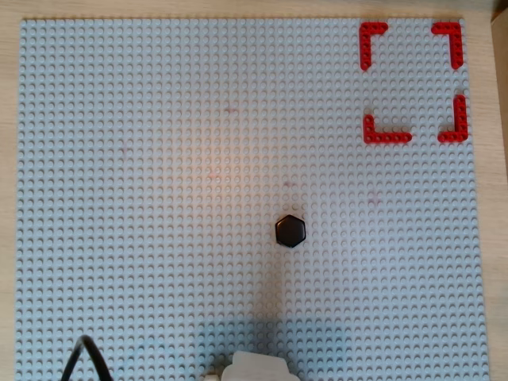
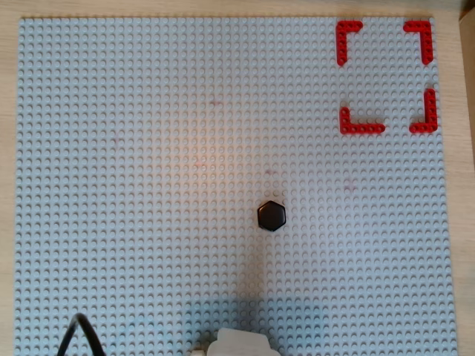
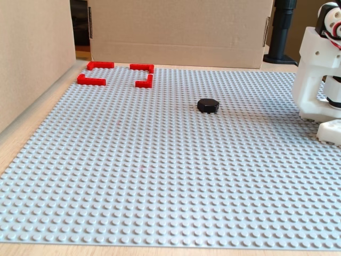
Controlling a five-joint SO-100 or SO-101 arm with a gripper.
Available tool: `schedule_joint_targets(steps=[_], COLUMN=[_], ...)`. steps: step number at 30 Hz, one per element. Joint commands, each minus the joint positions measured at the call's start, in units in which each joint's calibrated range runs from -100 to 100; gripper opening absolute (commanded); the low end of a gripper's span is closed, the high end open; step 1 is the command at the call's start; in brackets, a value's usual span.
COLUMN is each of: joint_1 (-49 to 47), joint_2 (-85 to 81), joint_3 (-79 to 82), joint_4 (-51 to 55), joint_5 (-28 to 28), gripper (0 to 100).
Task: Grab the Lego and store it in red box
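Note:
The Lego (image 1: pixel 290 231) is a small glossy black hexagonal piece lying flat on the grey studded baseplate (image 1: pixel 159 198), a little right of centre and towards the near edge in both overhead views (image 2: pixel 272 216). In the fixed view it (image 3: pixel 208 105) sits mid-plate. The red box (image 1: pixel 386 137) is a square outline of red L-shaped corner pieces at the top right in both overhead views (image 2: pixel 361 128), and at the far left in the fixed view (image 3: pixel 90 81). Nothing lies inside it. Only the white arm body (image 3: pixel 319 69) shows. The gripper's fingers are out of view.
A white arm part (image 1: pixel 255 369) and a black cable (image 1: pixel 83 353) show at the bottom edge of both overhead views. In the fixed view, cardboard walls stand behind (image 3: pixel 176 26) and left (image 3: pixel 26 53) of the plate. A black post (image 3: pixel 282 32) stands at the back right.

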Motion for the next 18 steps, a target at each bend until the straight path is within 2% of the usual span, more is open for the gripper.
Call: schedule_joint_targets(steps=[1, 8, 18], joint_1=[-1.8, -2.9, -2.5], joint_2=[11.8, 27.2, 37.2], joint_3=[-6.5, -6.9, -2.4], joint_4=[0.8, 0.8, 0.8], joint_5=[0.1, 0.2, 0.3], gripper=[2, 2, 2])
